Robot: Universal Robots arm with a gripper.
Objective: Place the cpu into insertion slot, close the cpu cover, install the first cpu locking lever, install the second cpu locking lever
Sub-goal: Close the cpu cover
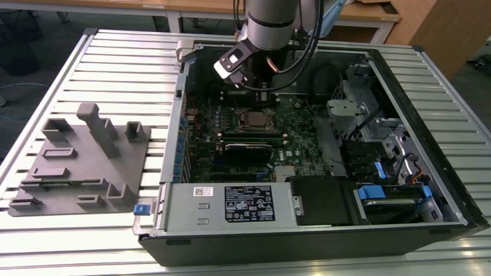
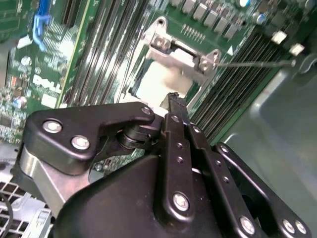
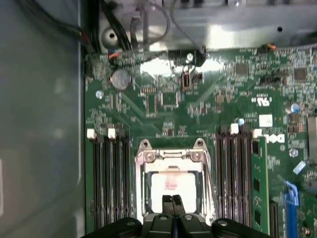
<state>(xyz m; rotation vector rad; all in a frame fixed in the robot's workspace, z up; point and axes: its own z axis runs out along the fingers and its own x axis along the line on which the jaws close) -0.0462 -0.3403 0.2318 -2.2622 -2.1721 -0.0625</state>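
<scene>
While the hand [image 3: 172, 200] hovers pressed together, the cpu cover [image 3: 171, 156] looks closed.
Lever stage, likely: demands precise contact.

1. Counter [image 1: 115, 63]: silver-grey metal top built of parallel ribbed slats. It spreads beneath the pincer [image 1: 256, 92] and runs on past it to both sides in the exterior view.
2. Computer case [image 1: 307, 244]: black tower laid on its side, open face up, resting directly on the slats. The pincer hangs inside the opening near the far end, so the case lies below the pincer and extends from it mostly toward the camera.
3. Grey fixture plate [image 1: 84, 167]: flat plate carrying upright blocks and shallow pockets, resting directly on the slats. It sits well apart from the pincer, to the exterior view's left of it and nearer the camera, just beside the case's wall.
</scene>
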